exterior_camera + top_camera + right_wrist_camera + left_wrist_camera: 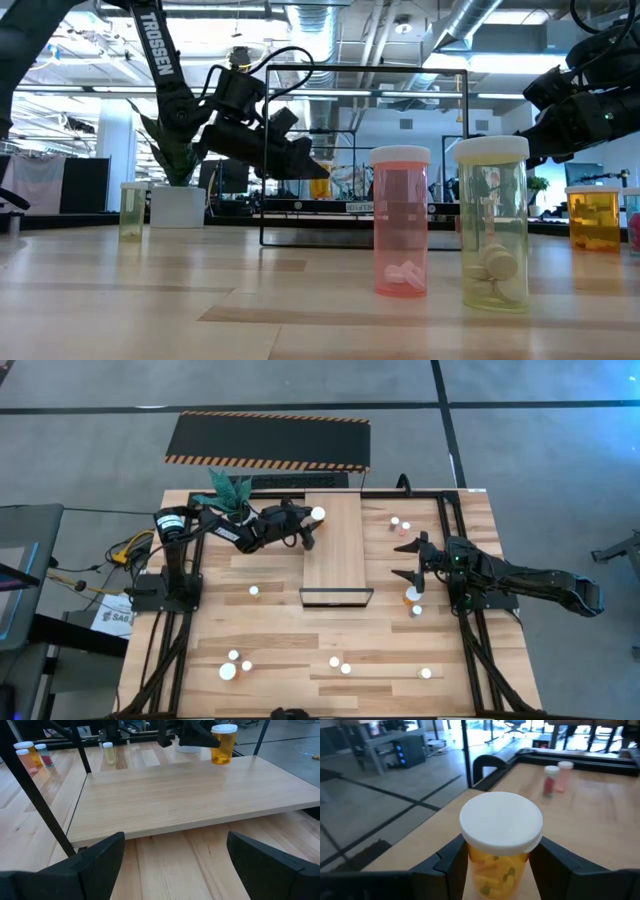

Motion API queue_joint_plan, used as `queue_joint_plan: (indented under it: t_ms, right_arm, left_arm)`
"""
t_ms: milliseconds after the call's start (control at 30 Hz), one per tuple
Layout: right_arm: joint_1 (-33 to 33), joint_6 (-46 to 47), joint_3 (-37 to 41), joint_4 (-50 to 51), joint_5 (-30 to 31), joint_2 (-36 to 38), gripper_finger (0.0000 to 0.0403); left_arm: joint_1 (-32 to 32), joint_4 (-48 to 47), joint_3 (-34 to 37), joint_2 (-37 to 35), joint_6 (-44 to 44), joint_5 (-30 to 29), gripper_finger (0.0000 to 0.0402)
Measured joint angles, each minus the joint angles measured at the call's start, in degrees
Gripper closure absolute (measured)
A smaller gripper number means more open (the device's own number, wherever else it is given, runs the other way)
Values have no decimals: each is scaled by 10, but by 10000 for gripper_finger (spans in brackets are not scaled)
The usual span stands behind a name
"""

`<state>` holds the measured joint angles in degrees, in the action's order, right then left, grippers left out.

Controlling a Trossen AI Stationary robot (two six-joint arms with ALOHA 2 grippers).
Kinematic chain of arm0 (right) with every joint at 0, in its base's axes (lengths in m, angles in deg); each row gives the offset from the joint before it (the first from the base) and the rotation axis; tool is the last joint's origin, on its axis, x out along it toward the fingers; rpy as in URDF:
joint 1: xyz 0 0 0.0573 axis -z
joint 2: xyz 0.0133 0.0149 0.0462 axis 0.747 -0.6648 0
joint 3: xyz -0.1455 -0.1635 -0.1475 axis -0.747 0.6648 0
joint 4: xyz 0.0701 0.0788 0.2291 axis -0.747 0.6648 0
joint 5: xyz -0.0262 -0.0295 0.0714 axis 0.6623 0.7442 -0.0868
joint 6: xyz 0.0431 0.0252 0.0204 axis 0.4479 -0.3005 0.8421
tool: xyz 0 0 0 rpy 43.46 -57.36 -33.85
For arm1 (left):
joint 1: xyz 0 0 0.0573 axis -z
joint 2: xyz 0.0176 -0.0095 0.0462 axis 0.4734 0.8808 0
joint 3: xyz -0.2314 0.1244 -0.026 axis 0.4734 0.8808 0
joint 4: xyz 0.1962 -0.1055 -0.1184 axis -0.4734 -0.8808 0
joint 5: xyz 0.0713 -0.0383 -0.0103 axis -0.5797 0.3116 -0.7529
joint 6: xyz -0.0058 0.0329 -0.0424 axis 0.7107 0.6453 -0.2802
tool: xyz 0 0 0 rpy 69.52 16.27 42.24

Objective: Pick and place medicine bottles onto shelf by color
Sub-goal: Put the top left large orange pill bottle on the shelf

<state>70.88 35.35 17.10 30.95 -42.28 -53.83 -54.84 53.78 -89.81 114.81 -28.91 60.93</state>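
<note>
At the shelf's (337,545) far left corner, we find the left hand (312,528) pinching an orange bottle (223,743) just above the board. Beside the shelf's right edge, the right hand (411,559) hangs spread, holding nothing; other bottles lie scattered over the surface (270,650).

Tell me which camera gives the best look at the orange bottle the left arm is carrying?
The left wrist view: the orange bottle fills it, white cap up, clamped between the left gripper's jaws. The right wrist view shows it small over the shelf's far corner; the high view shows only its cap; the low view mostly hides it.
</note>
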Motion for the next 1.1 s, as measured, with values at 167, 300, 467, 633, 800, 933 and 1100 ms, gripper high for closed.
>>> queue_joint_plan:
  t_ms: [167, 300, 467, 633, 800, 933, 1100]
  right_arm:
    - [0, 0, 0, 0, 0, 0, 29]
    - [0, 0, 0, 0, 0, 0, 29]
    - [0, 0, 0, 0, 0, 0, 29]
    - [0, 0, 0, 0, 0, 0, 29]
    - [0, 0, 0, 0, 0, 0, 29]
    - [0, 0, 0, 0, 0, 0, 29]
    - [0, 0, 0, 0, 0, 0, 29]
  left_arm:
    - [-14, -7, -4, 0, -2, -6, 237]
    - [-31, -44, -20, 0, -2, 12, 237]
    - [-46, -104, -50, 0, -2, 50, 237]
    - [-61, -152, -74, 0, 8, 80, 236]
    - [-74, -159, -77, 0, 8, 91, 236]
    - [-80, -159, -77, 0, 2, 99, 236]
    - [-80, -156, -77, 3, 2, 101, 236]
